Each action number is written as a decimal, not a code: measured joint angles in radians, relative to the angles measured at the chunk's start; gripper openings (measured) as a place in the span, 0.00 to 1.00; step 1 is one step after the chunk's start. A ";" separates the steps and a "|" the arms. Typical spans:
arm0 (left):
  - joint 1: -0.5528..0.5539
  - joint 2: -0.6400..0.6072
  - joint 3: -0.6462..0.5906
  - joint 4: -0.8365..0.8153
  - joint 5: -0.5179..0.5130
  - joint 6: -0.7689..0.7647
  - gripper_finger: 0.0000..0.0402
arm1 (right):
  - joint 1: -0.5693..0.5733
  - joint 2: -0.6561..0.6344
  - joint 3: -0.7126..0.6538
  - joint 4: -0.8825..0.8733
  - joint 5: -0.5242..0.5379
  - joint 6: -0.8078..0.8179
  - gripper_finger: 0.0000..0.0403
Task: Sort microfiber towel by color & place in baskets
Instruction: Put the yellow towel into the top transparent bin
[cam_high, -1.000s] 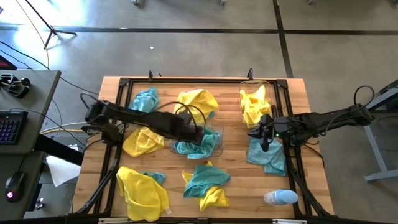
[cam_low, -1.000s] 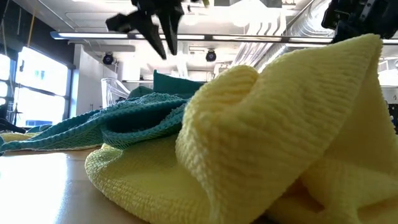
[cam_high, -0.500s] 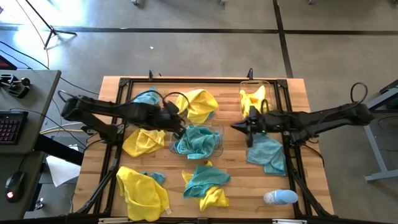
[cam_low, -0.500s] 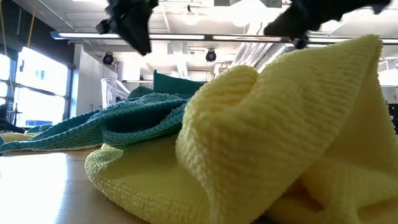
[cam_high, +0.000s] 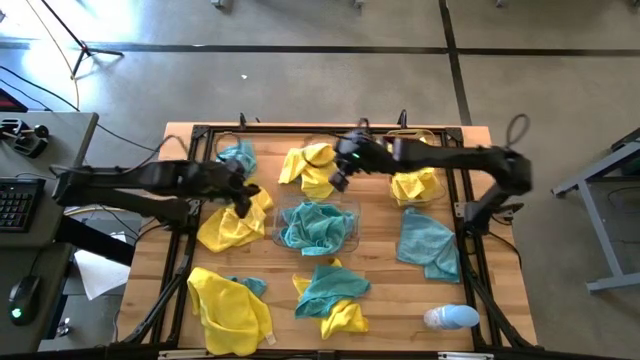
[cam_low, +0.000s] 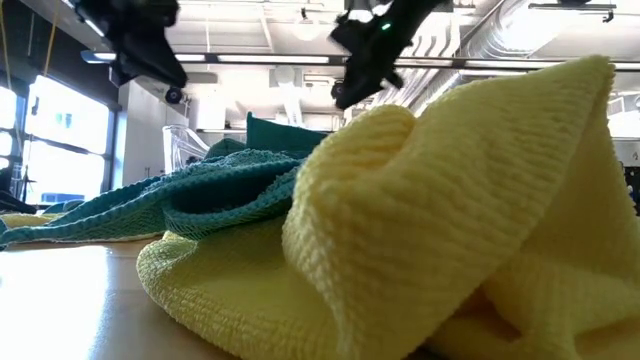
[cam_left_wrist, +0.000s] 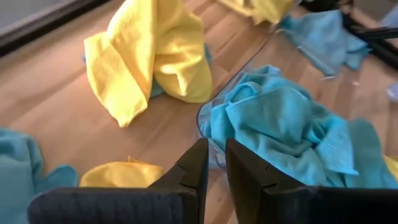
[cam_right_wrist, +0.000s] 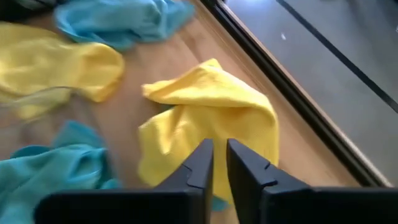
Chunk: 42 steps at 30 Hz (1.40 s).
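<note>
Yellow and teal microfiber towels lie scattered on the wooden table. The centre basket (cam_high: 318, 226) holds teal towels (cam_left_wrist: 283, 127). The far right basket (cam_high: 412, 165) holds yellow towels. My left gripper (cam_high: 243, 192) is shut and empty. It hovers left of the centre basket, over the far edge of a yellow towel (cam_high: 228, 228). My right gripper (cam_high: 338, 178), also shut and empty, has reached across to the far middle. It hangs above another crumpled yellow towel (cam_right_wrist: 211, 124), which lies over a teal towel.
A teal towel (cam_high: 430, 245) lies near the right edge, and another (cam_high: 237, 155) lies at the far left. A yellow towel (cam_high: 230, 310) and a teal-and-yellow heap (cam_high: 330, 295) lie along the near edge. A pale bottle (cam_high: 450, 317) lies at the near right corner.
My left gripper has drawn back from over the centre basket toward the table's left edge. My right gripper has swung from beside the right-hand teal towel toward the left and far edge, ending over the far-middle yellow towel. No towel has visibly moved.
</note>
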 joint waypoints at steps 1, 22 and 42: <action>0.006 -0.030 -0.010 -0.002 0.008 0.021 0.10 | -0.015 0.042 0.048 -0.032 0.000 -0.012 0.13; 0.016 -0.212 -0.018 -0.014 0.026 0.147 0.10 | -0.157 0.527 0.509 -0.329 -0.086 -0.437 0.52; 0.016 -0.212 -0.018 -0.013 0.023 0.164 0.10 | -0.148 0.367 0.507 -0.400 -0.056 -0.320 0.01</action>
